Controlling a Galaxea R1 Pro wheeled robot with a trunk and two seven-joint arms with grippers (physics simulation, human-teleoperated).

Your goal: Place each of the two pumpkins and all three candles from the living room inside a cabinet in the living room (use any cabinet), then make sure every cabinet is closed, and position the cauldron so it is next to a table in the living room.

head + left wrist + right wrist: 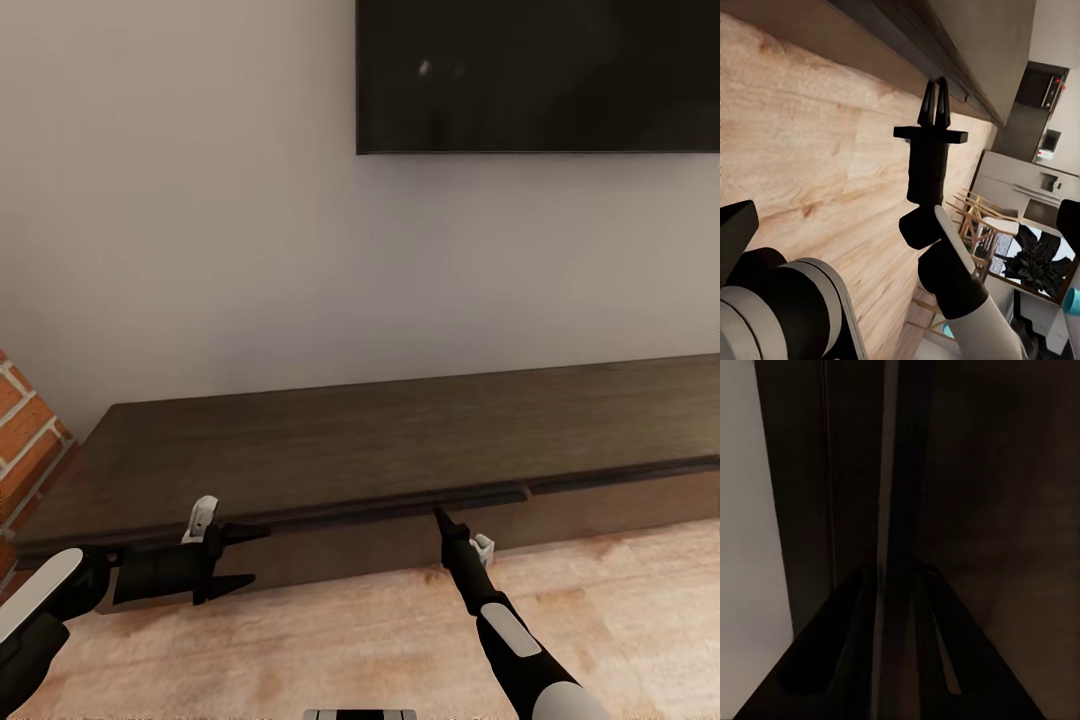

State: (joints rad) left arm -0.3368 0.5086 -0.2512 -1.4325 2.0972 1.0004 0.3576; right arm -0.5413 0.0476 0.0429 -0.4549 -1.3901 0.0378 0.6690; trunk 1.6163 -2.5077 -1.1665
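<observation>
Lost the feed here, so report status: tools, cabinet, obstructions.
Right tool tip at the top edge of the long dark-brown wooden cabinet's left front, which stands slightly proud. Left tool open, empty, beside that front. No obstruction seen.

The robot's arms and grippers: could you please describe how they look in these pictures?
Both arms are glossy black with white oval panels on the forearms. The left gripper has a blocky black body, two tapered black fingers and a small white-grey bracket on top. The right gripper is slim and black, with pointed fingers, a crossbar behind them and a small white-grey bracket at the wrist. No cables show.
</observation>
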